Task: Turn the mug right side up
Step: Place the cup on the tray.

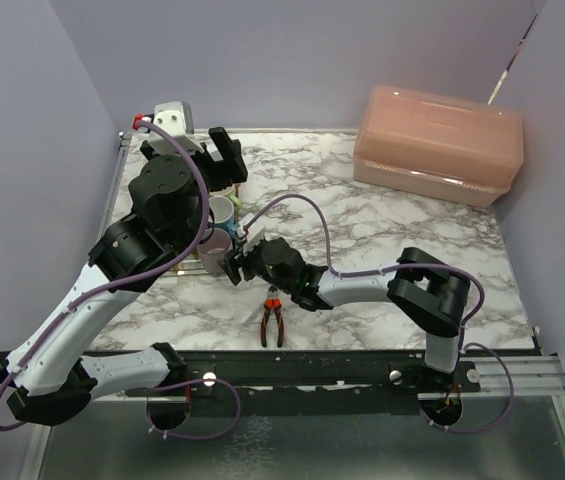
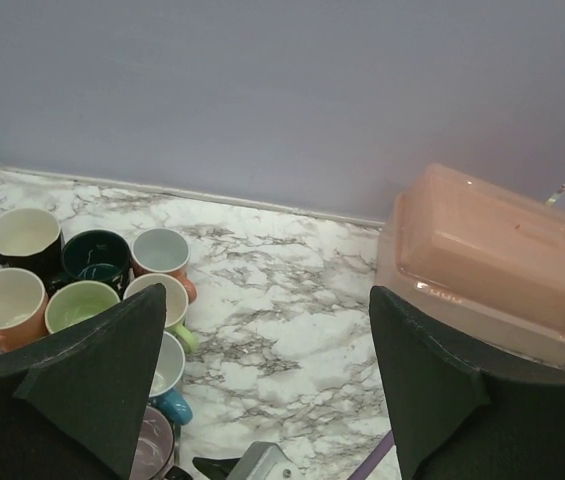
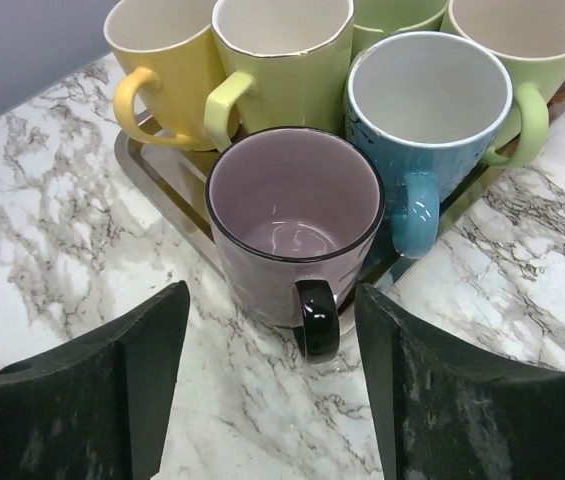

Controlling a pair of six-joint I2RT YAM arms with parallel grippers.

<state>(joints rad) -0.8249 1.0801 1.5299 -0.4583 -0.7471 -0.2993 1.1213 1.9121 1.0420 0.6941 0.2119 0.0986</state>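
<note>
As the purple mug [image 3: 294, 225] stands mouth-up at centre frame of the right wrist view, at the tray [image 3: 157, 180] rim, we judge the turn done | right gripper [image 3: 270, 295]: jaws apart, flanking the mug, no contact seen | left gripper [image 2: 267, 295]: jaws apart, empty | remaining: clear the right arm only.

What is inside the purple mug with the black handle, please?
Nothing: the purple mug stands upright, and its glossy inner bottom shows bare. Only the near inner wall is hidden by its own rim.
</note>
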